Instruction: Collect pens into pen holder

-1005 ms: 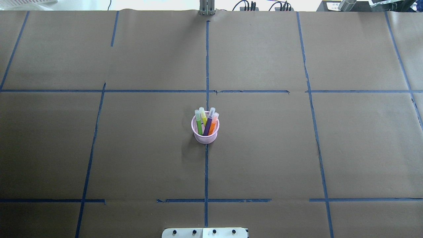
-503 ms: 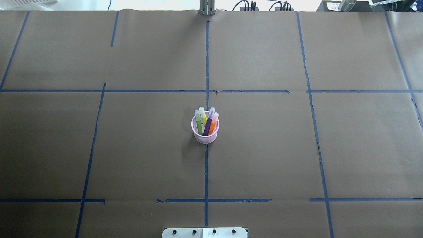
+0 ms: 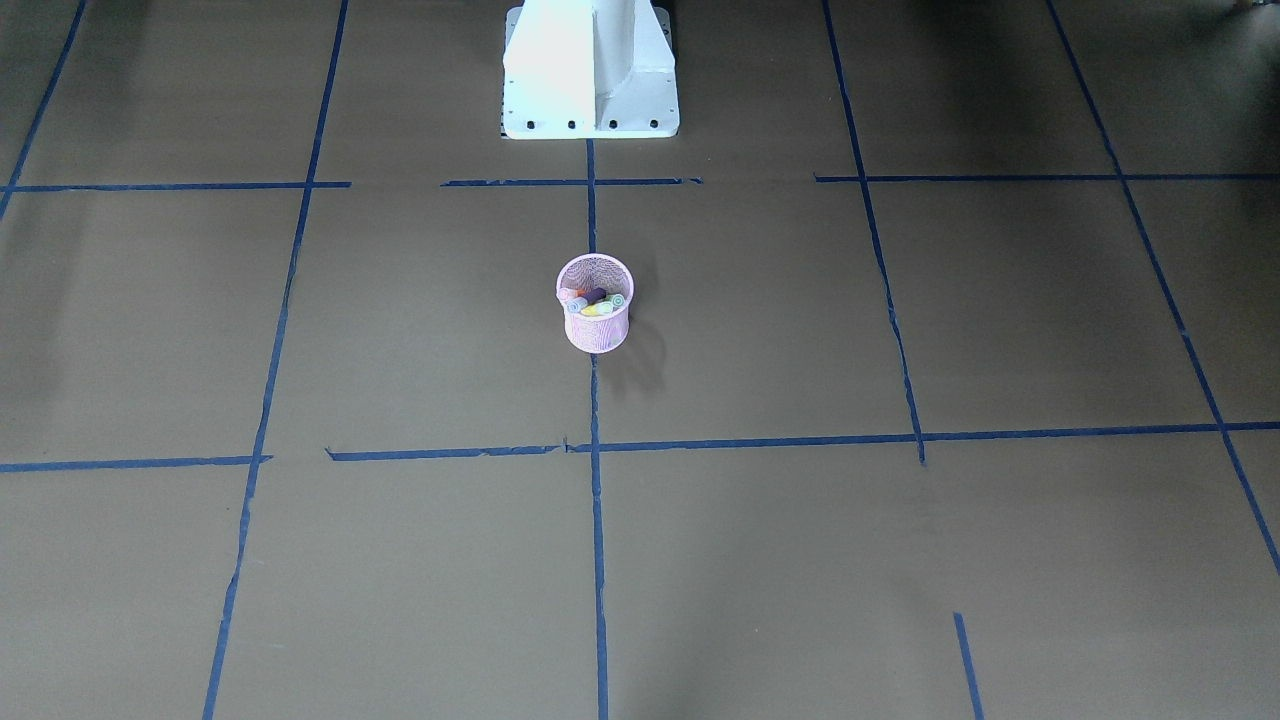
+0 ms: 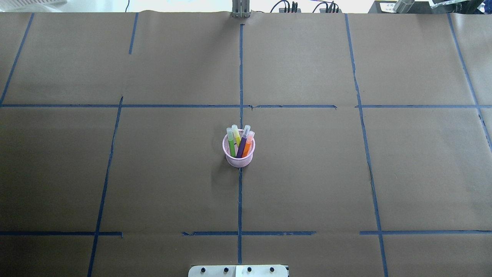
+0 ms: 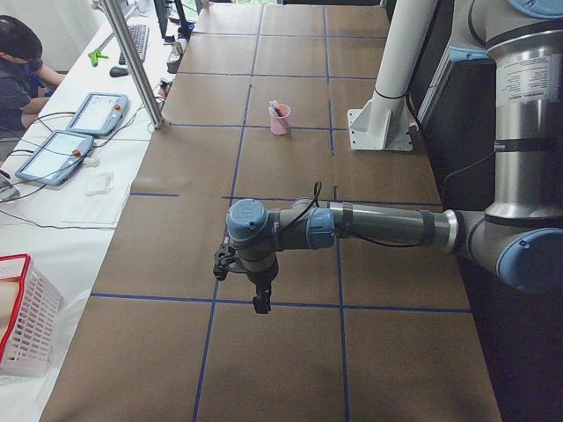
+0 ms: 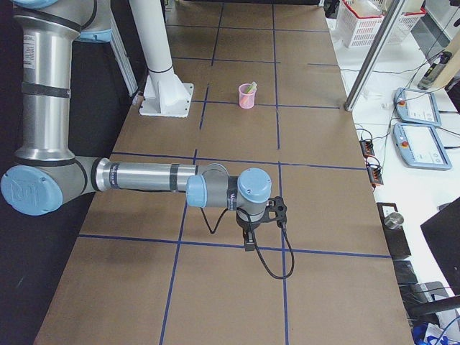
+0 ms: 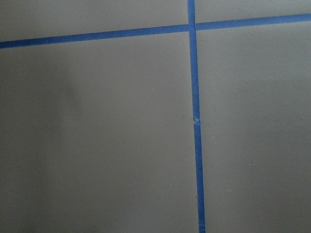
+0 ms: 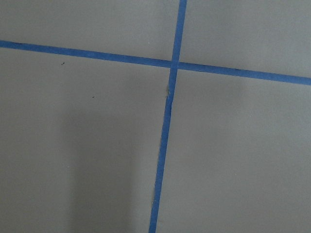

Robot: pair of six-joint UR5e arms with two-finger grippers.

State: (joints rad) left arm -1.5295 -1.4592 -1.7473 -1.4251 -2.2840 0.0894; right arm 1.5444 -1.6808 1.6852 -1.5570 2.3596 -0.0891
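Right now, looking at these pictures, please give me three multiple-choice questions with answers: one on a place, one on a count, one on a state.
1. Where does the pen holder stand?
A. on the blue tape line down the table's middle
B. at a far corner
C. on the robot's base plate

2. How many pens stand in it?
A. two
B. three
C. four

3. How do the pens sit?
A. flat on the table
B. leaning in the cup, cap ends up
C. held by fingers

Answers:
1 A: the overhead view shows the line passing under the cup.
2 C: green pen, yellow pen, purple pen and orange pen.
3 B: pale caps rise above the rim.
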